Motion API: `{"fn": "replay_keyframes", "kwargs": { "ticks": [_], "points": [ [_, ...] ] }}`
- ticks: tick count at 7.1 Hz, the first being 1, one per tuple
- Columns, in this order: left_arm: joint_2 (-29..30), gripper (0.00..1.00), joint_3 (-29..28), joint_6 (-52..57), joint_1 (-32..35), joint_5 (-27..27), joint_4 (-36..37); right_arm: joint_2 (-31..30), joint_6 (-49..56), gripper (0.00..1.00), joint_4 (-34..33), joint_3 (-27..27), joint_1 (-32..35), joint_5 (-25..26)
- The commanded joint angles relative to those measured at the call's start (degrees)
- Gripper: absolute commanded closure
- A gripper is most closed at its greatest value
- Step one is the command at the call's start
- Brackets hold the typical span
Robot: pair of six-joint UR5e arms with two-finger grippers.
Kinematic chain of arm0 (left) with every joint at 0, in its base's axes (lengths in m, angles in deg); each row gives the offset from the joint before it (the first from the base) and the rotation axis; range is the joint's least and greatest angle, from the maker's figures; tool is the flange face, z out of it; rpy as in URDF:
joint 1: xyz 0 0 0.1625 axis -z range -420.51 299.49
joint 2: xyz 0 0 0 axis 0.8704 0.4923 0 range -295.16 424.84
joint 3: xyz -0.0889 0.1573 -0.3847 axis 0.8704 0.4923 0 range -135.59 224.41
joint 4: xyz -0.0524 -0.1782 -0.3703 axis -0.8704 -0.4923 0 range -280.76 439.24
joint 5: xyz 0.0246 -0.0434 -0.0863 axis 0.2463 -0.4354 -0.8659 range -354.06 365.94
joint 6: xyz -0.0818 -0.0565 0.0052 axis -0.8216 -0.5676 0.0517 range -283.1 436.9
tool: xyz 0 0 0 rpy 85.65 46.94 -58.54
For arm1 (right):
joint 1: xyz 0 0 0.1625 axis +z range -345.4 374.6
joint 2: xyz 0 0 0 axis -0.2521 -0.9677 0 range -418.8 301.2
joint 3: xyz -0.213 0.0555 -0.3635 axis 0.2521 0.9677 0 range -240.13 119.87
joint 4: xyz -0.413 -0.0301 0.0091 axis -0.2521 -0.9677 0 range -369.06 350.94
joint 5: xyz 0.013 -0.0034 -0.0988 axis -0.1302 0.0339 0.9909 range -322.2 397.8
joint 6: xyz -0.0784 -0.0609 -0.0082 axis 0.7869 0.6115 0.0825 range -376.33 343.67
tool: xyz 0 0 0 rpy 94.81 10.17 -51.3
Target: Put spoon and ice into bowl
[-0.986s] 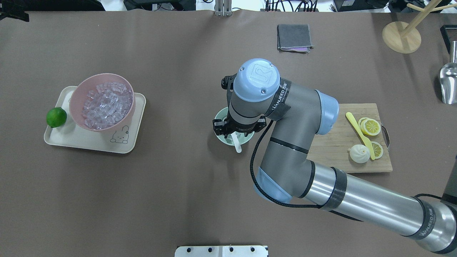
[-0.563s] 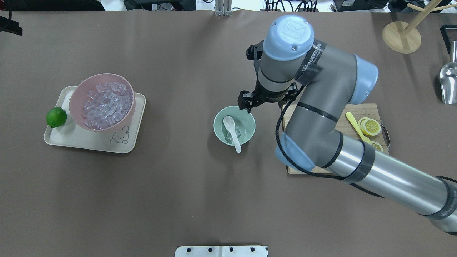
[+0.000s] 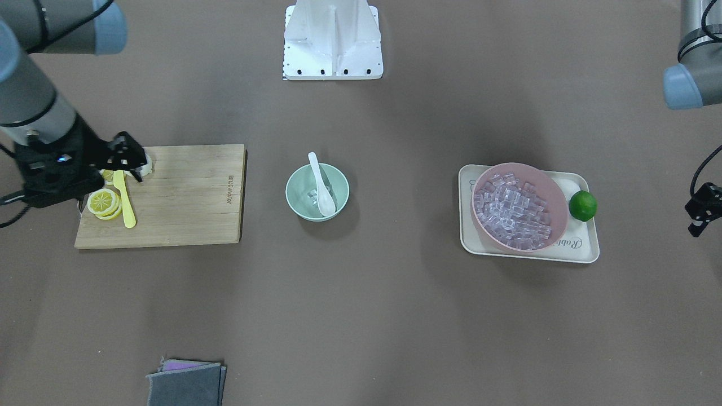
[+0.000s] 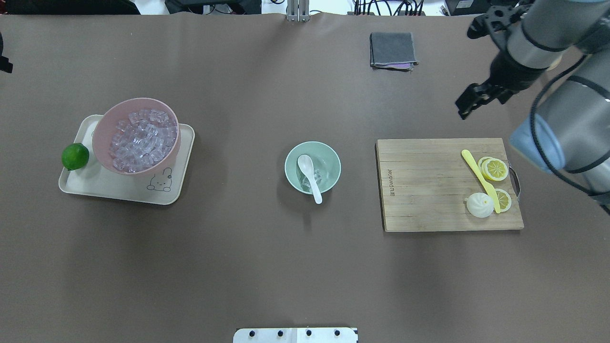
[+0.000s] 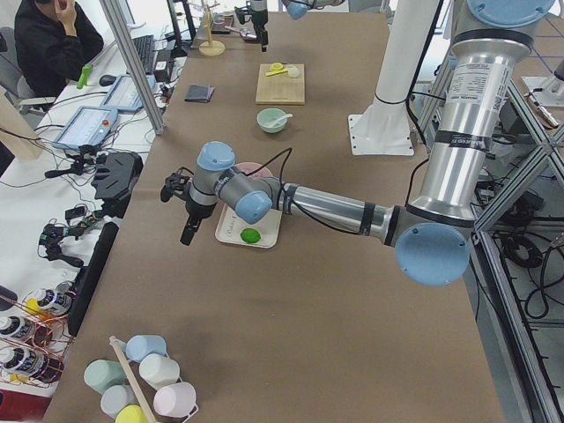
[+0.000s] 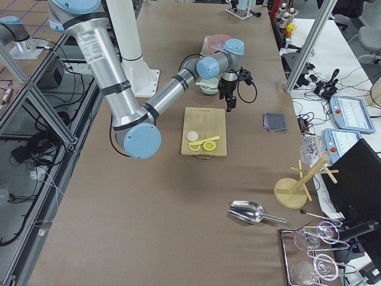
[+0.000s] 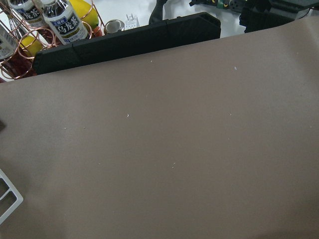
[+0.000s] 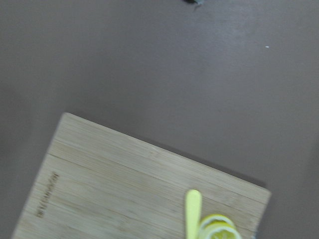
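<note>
The mint-green bowl (image 4: 333, 161) stands at the table's middle and also shows in the front-facing view (image 3: 297, 197). The white spoon (image 4: 309, 175) lies in it, scoop inside and handle over the near rim; it also shows in the front-facing view (image 3: 321, 183). A few clear ice cubes (image 4: 318, 177) lie in the bowl beside the spoon. My right gripper (image 4: 469, 105) is open and empty, high above the table beyond the cutting board's far right corner. My left gripper (image 3: 698, 217) hangs past the tray at the table's left end; its jaws are unclear.
A pink bowl (image 4: 102, 128) full of ice stands on a cream tray (image 4: 124, 193) with a lime (image 4: 75, 156). A cutting board (image 4: 419, 190) holds a yellow knife (image 4: 479, 177), lemon slices and a bun. A grey cloth (image 4: 392, 50) and a wooden stand (image 4: 534, 50) sit at the far side.
My right gripper has left the spoon in the mint-green bowl, risen and swung away to the far right. The spoon and ice stay in the bowl.
</note>
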State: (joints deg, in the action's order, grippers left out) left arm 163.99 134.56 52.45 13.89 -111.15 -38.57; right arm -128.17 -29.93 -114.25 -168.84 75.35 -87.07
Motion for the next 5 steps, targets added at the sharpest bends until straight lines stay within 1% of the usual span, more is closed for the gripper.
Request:
{"fn": "replay_keyframes", "kwargs": {
  "ticks": [1, 2, 3, 4, 5],
  "points": [
    [-3.9, 0.02, -0.1, 2.5, 4.0, -5.1, 0.3, -9.1, 16.2, 0.0, 0.2, 0.2, 10.8, -4.0],
    [-6.2, 0.02, -0.1, 4.7, 7.5, -12.3, 0.3, -12.3, 21.5, 0.0, 0.3, 0.4, 14.4, -6.4],
    [-10.8, 0.02, 0.0, 9.8, 10.5, -17.1, -0.3, -13.9, 22.5, 0.0, 0.3, 0.3, 16.1, -6.4],
    [-14.0, 0.02, 0.2, 16.0, 14.5, -20.3, -0.1, -14.7, 21.9, 0.0, 0.3, 1.2, 16.2, -5.8],
    [-16.1, 0.02, 0.1, 20.4, 18.8, -22.4, 0.3, -15.3, 22.4, 0.0, 0.4, 2.3, 16.5, -3.3]
  ]
}}
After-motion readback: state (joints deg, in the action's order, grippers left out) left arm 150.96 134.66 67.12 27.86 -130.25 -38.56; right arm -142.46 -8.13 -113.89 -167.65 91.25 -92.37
